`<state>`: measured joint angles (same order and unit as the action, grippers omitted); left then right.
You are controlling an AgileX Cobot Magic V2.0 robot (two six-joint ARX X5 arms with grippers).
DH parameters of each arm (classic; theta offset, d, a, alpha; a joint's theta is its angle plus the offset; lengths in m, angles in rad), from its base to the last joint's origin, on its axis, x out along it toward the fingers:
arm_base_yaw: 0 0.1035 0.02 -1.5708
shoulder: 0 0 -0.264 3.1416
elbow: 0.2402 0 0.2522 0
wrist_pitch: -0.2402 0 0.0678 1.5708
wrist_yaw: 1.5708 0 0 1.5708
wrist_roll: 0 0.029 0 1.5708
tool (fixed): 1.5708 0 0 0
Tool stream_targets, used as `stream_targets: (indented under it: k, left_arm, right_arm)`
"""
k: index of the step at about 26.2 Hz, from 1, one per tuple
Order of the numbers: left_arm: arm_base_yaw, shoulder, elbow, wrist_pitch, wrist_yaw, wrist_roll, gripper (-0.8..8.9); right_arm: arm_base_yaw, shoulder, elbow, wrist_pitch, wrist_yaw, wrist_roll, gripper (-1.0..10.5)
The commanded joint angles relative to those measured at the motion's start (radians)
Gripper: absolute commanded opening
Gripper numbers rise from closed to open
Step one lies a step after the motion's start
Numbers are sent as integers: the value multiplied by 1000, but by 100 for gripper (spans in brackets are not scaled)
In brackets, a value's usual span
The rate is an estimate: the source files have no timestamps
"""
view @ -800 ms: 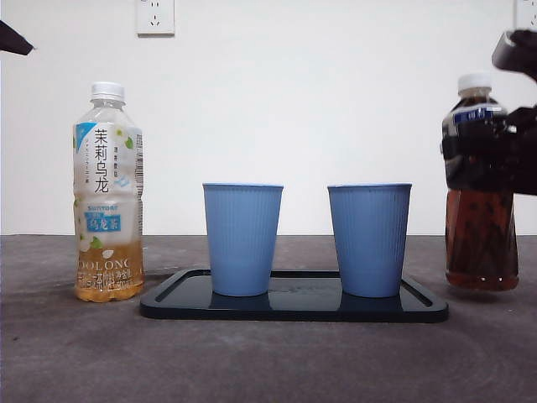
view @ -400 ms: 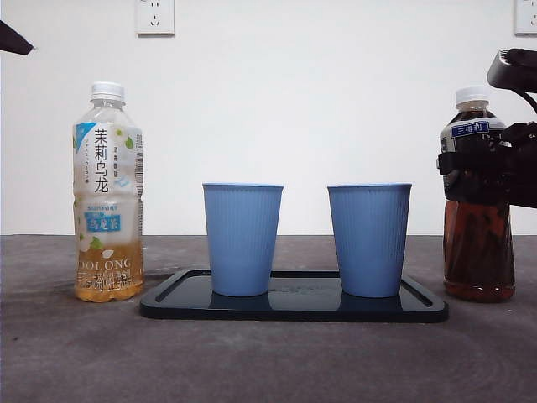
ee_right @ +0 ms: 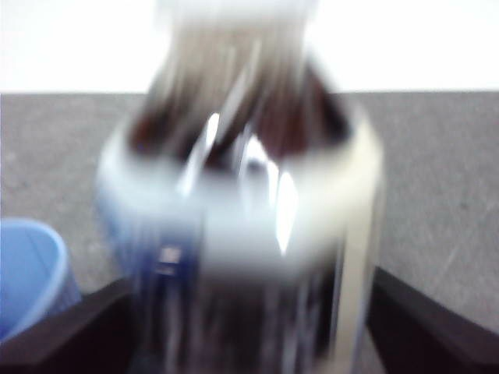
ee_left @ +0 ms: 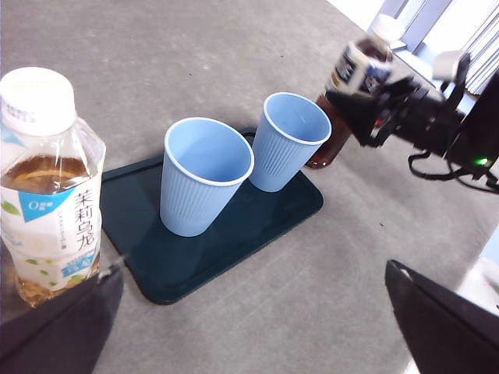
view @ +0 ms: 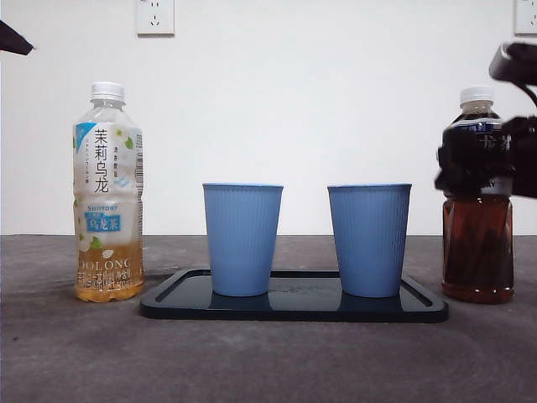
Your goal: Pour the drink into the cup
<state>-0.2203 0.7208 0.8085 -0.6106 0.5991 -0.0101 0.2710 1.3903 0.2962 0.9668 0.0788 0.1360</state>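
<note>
At the table's right stands a dark tea bottle (view: 478, 252) with a white cap, upright on the table. My right gripper (view: 484, 165) is opening around its labelled upper part; the bottle (ee_right: 242, 195) fills the blurred right wrist view between the jaws. Two empty blue cups (view: 242, 239) (view: 369, 239) stand upright on a dark tray (view: 294, 309), the right one nearest the dark bottle. From the left wrist view, the cups (ee_left: 204, 175) (ee_left: 290, 140), the bottle (ee_left: 322, 149) and the right gripper (ee_left: 374, 109) all show. My left gripper (ee_left: 253, 273) is open and holds nothing.
A pale oolong tea bottle (view: 107, 193) with a white cap stands upright left of the tray, close to my left gripper's jaw (ee_left: 47, 195). The left arm shows only as a black tip (view: 13, 39) at the top corner. A wall with an outlet (view: 155, 17) is behind.
The dark bottle was raised and tilted in my right gripper; it has come down and now stands upright on the table. Cups, tray and oolong bottle have not moved.
</note>
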Motion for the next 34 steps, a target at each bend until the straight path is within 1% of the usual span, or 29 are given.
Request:
stream_targets:
  k: [1,3,6,11,14,17,21,25,28,30,32,34]
  left_arm:
    - [-3,7,2,4,0,1,530]
    - [-3,7,2,4,0,1,530]
    - [-3,7,2,2,0,2,530]
    - [-3,7,-17,13,-14,1,527]
    - [-4,7,-39,31,-55,-7,527]
    - [-3,7,-65,74,-58,-37,527]
    - [-4,7,-97,113,-72,-49,527]
    - [-5,7,-114,141,-82,-63,527]
    - [-5,7,-142,182,-119,-86,527]
    - [-5,7,-170,219,-172,-106,527]
    - [-8,7,-222,304,-236,-135,527]
    - [-23,16,-282,398,-290,-143,527]
  right_arm:
    - [6,-31,12,-48,-1,3,470]
    - [9,-71,12,-100,-1,3,491]
    - [14,-153,12,-204,-1,11,491]
    - [35,-351,17,-454,-2,34,491]
    - [53,-480,54,-679,-1,51,491]
    - [75,-588,122,-916,-2,70,491]
    - [114,-702,248,-1211,-10,106,491]
    - [146,-776,370,-1434,-87,115,490]
    - [159,-814,457,-1596,-123,114,490]
    - [161,-837,504,-1685,-135,115,490]
    - [161,-871,551,-1772,-134,114,490]
    - [161,-900,564,-1799,-132,114,491]
